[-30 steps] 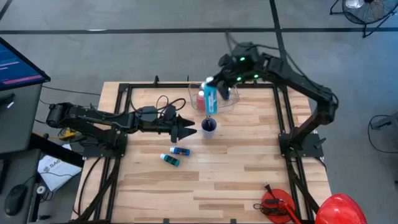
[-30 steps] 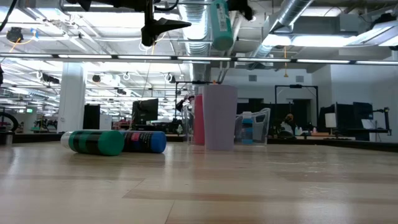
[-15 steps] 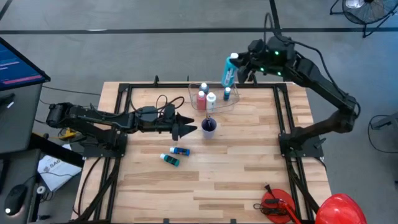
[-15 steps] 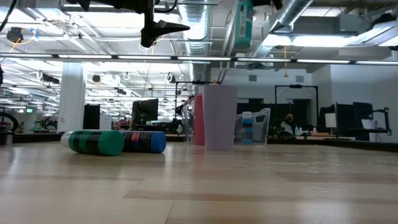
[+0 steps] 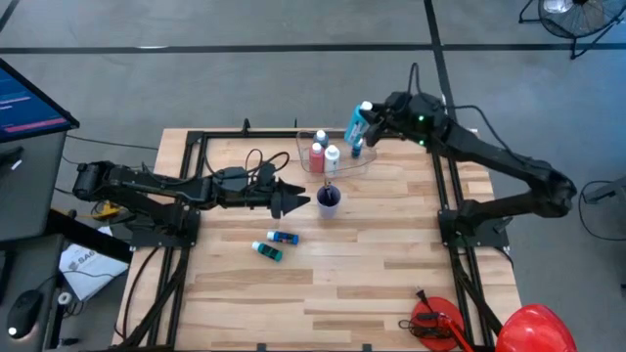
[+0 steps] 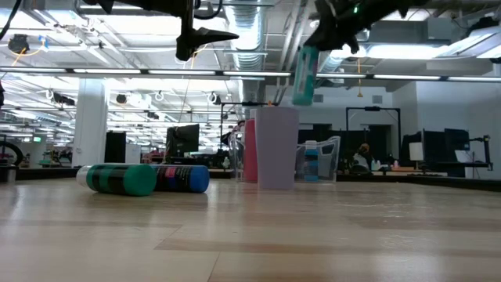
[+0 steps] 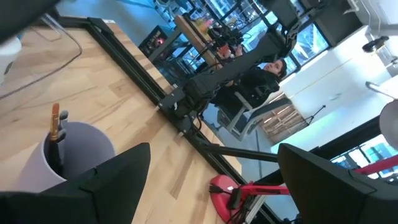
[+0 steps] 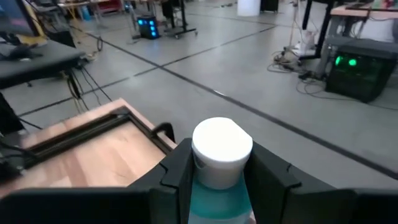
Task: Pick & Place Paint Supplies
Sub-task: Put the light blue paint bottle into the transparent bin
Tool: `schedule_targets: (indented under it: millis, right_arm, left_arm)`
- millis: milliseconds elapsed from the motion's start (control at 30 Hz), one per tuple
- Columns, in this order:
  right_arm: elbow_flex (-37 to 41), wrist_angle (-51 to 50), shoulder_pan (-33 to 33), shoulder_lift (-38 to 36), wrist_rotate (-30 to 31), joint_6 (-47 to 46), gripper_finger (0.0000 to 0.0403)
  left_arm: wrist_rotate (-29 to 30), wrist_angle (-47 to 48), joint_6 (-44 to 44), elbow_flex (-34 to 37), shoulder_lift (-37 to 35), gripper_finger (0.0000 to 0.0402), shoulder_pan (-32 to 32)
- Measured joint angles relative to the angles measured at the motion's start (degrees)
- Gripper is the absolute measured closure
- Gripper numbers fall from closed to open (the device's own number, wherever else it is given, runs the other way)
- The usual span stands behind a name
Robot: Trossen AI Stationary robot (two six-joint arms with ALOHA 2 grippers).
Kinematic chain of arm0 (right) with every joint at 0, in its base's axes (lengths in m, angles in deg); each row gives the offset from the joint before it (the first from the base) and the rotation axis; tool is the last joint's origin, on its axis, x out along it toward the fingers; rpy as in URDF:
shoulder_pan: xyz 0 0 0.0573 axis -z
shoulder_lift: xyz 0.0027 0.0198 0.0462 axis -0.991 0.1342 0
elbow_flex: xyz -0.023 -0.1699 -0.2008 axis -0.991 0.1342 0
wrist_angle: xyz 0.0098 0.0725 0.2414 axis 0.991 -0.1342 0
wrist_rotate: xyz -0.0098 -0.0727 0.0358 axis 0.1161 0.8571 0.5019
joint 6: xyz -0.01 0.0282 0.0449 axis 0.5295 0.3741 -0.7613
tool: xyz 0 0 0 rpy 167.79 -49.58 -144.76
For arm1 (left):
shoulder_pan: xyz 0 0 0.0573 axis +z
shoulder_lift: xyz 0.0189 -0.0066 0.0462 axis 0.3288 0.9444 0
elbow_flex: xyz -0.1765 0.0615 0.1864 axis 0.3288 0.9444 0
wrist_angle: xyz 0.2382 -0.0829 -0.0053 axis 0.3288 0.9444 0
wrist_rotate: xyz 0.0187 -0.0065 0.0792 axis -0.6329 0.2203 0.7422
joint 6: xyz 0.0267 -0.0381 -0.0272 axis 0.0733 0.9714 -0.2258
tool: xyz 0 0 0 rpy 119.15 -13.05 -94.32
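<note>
My right gripper (image 5: 375, 123) is shut on the larger light blue bottle (image 5: 357, 122), which has a white cap (image 8: 221, 148), above the far right end of the clear tub (image 5: 339, 168). In the tub stand a red bottle (image 5: 316, 156), a white one (image 5: 332, 156) and a small blue one (image 5: 357, 149). My left gripper (image 5: 296, 200) is open and hovers just left of the purple cup (image 5: 329, 198), which holds a brush (image 7: 55, 121). A blue bottle (image 5: 284, 237) and a teal bottle (image 5: 266, 251) lie on their sides on the table. My right gripper pinches the light blue bottle between its two fingers (image 8: 177, 174), just below the white cap, on the bottle's upper body (image 8: 217, 199). The bottle is lifted clear and hangs below the gripper, its bottom end (image 6: 302, 98) lowest, a little tilted.
A black frame rail (image 5: 442, 176) runs along the table's right side and another along the far edge. A cable (image 5: 256, 158) lies on the table near my left arm. Bare wood lies toward the near edge. A red object (image 5: 435, 321) sits at the near right corner.
My right gripper has carried the light blue bottle from above the cup and tub toward the table's far right, then lowered it over the tub's far right end. The bottle stays shut in the fingers throughout.
</note>
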Motion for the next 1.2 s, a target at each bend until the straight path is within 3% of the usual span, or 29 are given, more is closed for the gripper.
schedule_targets:
  millis: [467, 1200]
  right_arm:
    - [13.85, 18.69, 1.90, 2.14, 4.51, -3.29, 0.0297]
    - [14.18, 31.32, -0.26, 20.03, 4.62, -1.93, 0.0297]
  left_arm:
    - [-0.09, 0.07, 4.36, 0.00, 0.00, 0.0055, -0.31]
    - [-0.26, 0.99, 7.68, 0.00, 0.00, 0.0055, -2.41]
